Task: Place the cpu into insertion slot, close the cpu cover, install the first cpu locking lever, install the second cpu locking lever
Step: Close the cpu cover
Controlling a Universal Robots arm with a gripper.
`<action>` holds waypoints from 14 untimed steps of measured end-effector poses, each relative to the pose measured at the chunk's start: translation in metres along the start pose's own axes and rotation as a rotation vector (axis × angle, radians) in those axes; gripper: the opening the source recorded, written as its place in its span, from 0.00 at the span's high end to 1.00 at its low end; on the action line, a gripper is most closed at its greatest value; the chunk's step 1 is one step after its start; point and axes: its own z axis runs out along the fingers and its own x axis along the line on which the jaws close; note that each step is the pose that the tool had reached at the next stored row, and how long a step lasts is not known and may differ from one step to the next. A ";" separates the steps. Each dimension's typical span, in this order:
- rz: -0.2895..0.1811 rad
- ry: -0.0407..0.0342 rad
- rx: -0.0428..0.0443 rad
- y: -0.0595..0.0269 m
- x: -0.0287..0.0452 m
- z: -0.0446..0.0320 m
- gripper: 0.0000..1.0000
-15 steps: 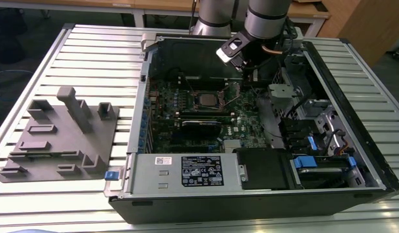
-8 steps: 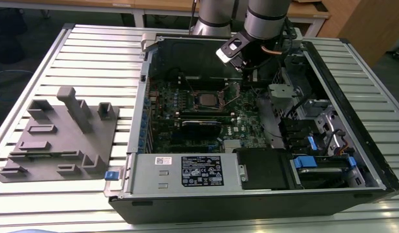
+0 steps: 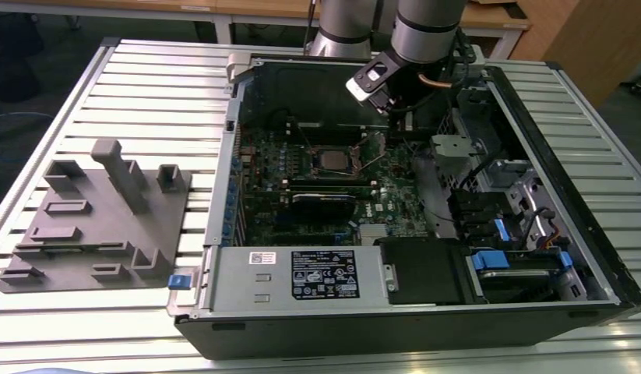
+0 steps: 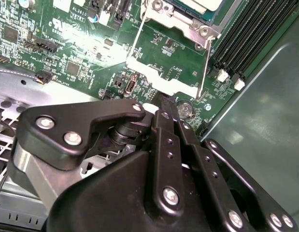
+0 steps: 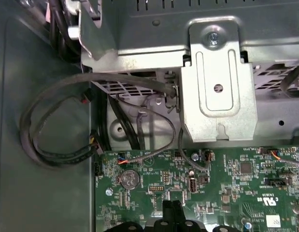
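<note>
jaws clenched empty, tips by open cpu cover (image 4: 159,78); cpu (image 3: 331,160) in insertion slot (image 4: 186,22)

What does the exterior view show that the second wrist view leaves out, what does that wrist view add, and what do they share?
From the exterior view: the grey fixture tray on the slatted table, beside the whole computer case. From the second wrist view: the coin battery on the board, close to the gripper. In both: the green motherboard, with the cpu sitting in the insertion slot.
</note>
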 end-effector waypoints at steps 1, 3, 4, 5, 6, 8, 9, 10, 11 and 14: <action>0.000 -0.0001 0.0000 -0.0010 -0.0001 0.0000 0.89; 0.000 0.0000 0.0000 -0.0036 -0.0003 -0.0002 0.89; 0.000 0.0000 0.0001 -0.0046 -0.0003 -0.0002 0.89; 0.000 0.0000 0.0001 -0.0052 -0.0004 -0.0002 0.89; 0.000 0.0001 0.0000 -0.0054 -0.0004 -0.0002 0.89; 0.000 0.0000 0.0001 -0.0054 -0.0004 -0.0003 0.89; 0.000 0.0001 0.0000 -0.0054 -0.0004 -0.0002 0.89; 0.000 0.0000 0.0000 -0.0054 -0.0004 -0.0003 0.89; 0.000 0.0000 0.0001 -0.0055 -0.0004 -0.0003 0.89; 0.000 -0.0002 0.0023 -0.0055 -0.0003 -0.0002 0.89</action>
